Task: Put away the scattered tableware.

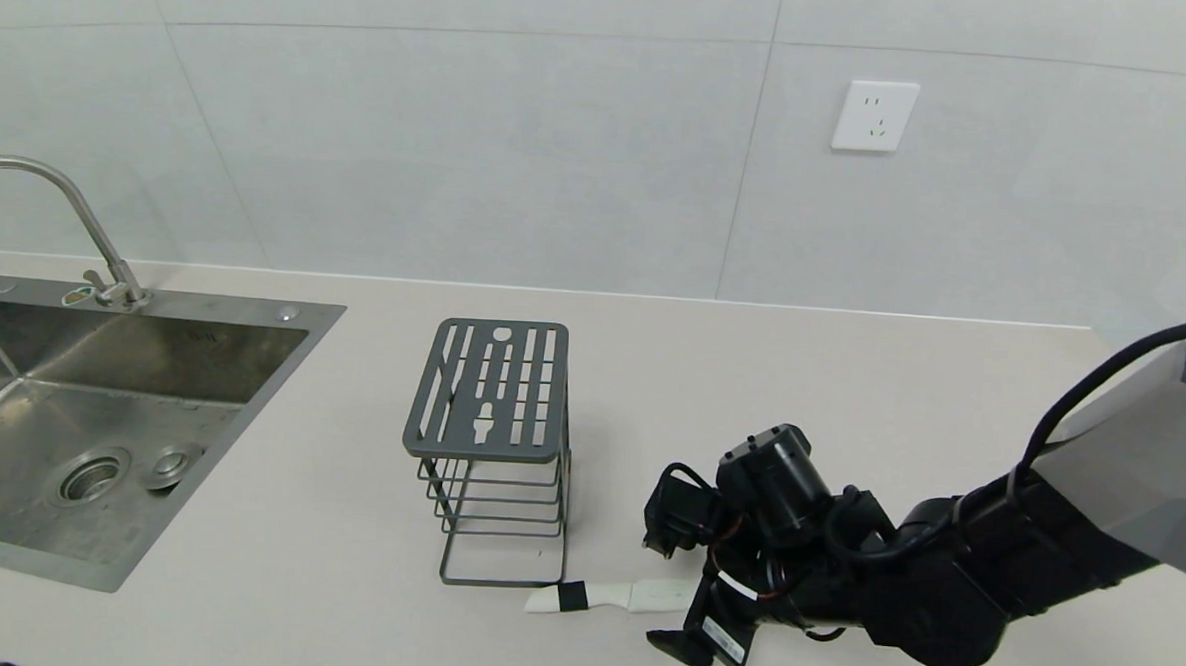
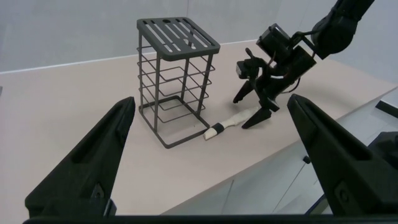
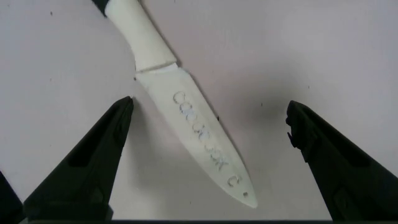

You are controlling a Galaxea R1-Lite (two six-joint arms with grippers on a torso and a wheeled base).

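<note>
A white knife [image 1: 612, 596] with a black band on its handle lies flat on the pale counter, just in front of the grey wire rack [image 1: 490, 389]. My right gripper [image 1: 671, 599] hangs open directly over the blade, one finger on each side, touching nothing. In the right wrist view the knife [image 3: 193, 121] lies diagonally between the open fingers [image 3: 93, 168] of the right gripper [image 3: 208, 109]. My left gripper [image 2: 211, 102] is open and empty, held off the counter's front edge, looking at the rack [image 2: 177, 34], the knife [image 2: 227, 124] and the right gripper [image 2: 247, 112].
A steel sink [image 1: 3, 538] with a curved faucet [image 1: 78, 210] is set into the counter at the left. A tiled wall with a socket [image 1: 874, 115] runs behind. The counter's front edge is close to the knife.
</note>
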